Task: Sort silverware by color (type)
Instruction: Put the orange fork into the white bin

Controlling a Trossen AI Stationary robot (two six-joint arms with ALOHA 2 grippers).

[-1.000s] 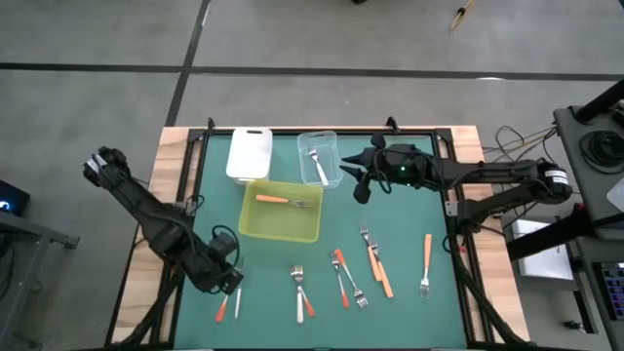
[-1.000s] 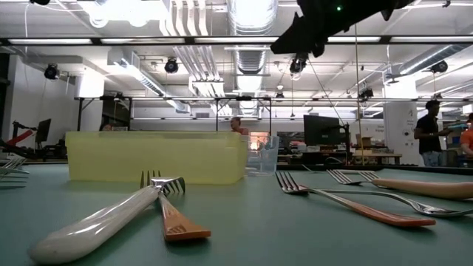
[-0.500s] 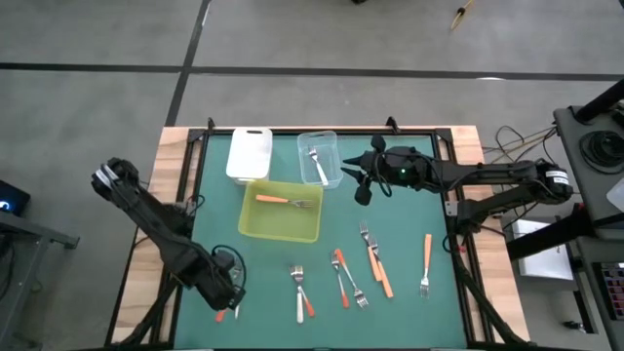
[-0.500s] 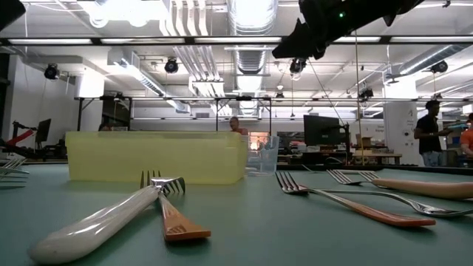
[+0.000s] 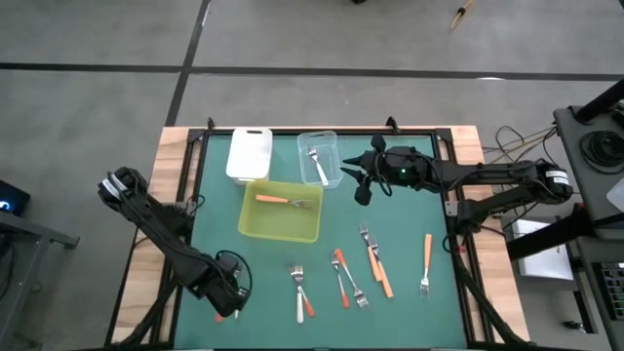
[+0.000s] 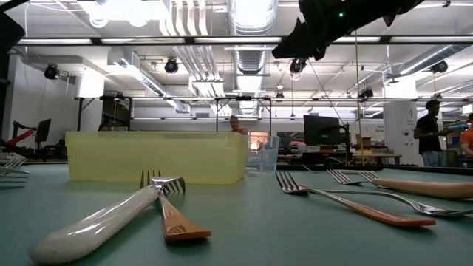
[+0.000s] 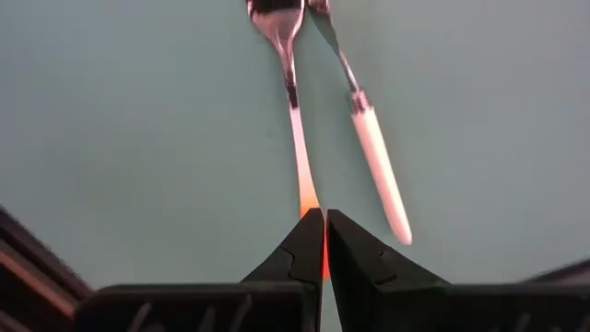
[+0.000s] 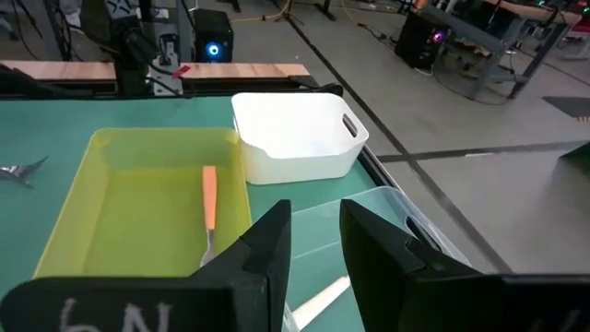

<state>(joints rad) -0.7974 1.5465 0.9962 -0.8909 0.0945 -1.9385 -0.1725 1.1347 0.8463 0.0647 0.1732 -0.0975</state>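
**Left hand closed and empty above an orange-handled utensil at the desk's near-left corner; sorting barely begun**

Near edge: the left hand (image 7: 324,242) is down at the near-left corner of the green desk (image 5: 409,224), its fingers pinched shut, empty, above the thin orange-handled silver utensil (image 7: 297,138). A white-handled silver utensil (image 7: 373,166) lies just beside it, untouched. Compared with the earlier high view, this arm has slid nearer the desk's near edge and now covers the pair.

Along the near half lie the unsorted pieces: a white-handled fork crossing an orange one (image 5: 301,291), a mixed cluster of orange and silver forks (image 5: 359,263), and a lone orange-handled fork (image 5: 426,263) toward the right edge.

Mid-desk, the yellow-green plastic tray (image 5: 255,226) holds one orange-handled fork (image 5: 283,201). At the far edge, the clear plastic tub (image 5: 331,143) holds one silver-and-white utensil (image 5: 316,164); the white plastic tub (image 5: 250,153) shows nothing inside.

The right hand (image 5: 363,183), fingers parted and empty, hovers beside the clear tub, essentially unmoved.

Judged progress: two pieces placed, roughly ten left.
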